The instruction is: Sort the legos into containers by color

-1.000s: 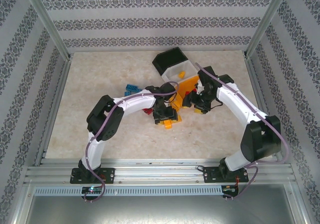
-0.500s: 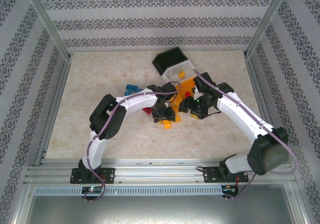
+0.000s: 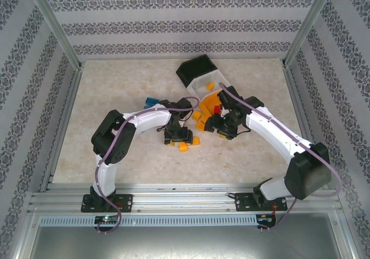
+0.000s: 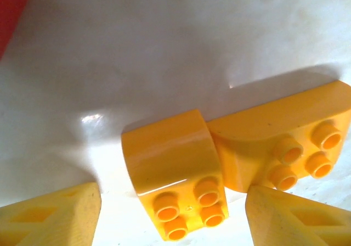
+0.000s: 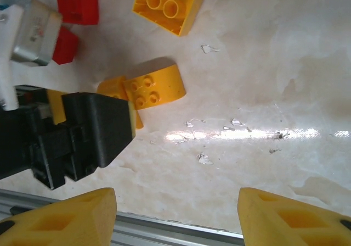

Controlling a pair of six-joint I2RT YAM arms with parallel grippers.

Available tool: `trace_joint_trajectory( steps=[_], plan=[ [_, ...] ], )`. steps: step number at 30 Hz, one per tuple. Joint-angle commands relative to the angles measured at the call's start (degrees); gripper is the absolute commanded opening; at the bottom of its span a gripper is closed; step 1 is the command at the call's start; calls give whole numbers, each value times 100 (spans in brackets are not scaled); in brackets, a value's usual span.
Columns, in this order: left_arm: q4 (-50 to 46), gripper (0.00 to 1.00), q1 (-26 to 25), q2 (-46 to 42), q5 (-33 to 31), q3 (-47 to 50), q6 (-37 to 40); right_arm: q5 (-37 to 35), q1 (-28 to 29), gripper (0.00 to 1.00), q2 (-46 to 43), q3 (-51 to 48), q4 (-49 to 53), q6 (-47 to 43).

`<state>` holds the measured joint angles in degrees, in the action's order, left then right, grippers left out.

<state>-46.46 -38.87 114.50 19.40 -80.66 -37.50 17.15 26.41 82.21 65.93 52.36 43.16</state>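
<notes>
Two rounded yellow legos lie touching on the marbled table. The four-stud lego sits between the yellow fingertips of the left gripper, which stand apart with a gap on either side and grip nothing. The neighbouring lego lies against it, by the other fingertip. The right gripper hangs over bare table near this pair, jaws spread and empty. Beyond it lie an upturned yellow brick and red legos. From above, the containers run diagonally: black bin farthest, white bin with a yellow piece inside, and orange bin nearest the grippers. Light blue legos lie beside the left forearm.
</notes>
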Motion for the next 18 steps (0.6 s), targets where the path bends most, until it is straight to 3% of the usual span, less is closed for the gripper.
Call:
trace_joint_trajectory(
  steps=[1, 11, 18],
  plan=[
    [27, 71, 46, -236, -58, 221, 1, -181, 39, 60, 82, 201, 64, -137],
    [443, 72, 46, -781, 237, 773, -62, -115, 41, 60, 368, 188, 38, -229],
    [427, 70, 46, -515, 229, 852, 60, -62, 33, 60, 441, 201, 2, -206]
  ],
)
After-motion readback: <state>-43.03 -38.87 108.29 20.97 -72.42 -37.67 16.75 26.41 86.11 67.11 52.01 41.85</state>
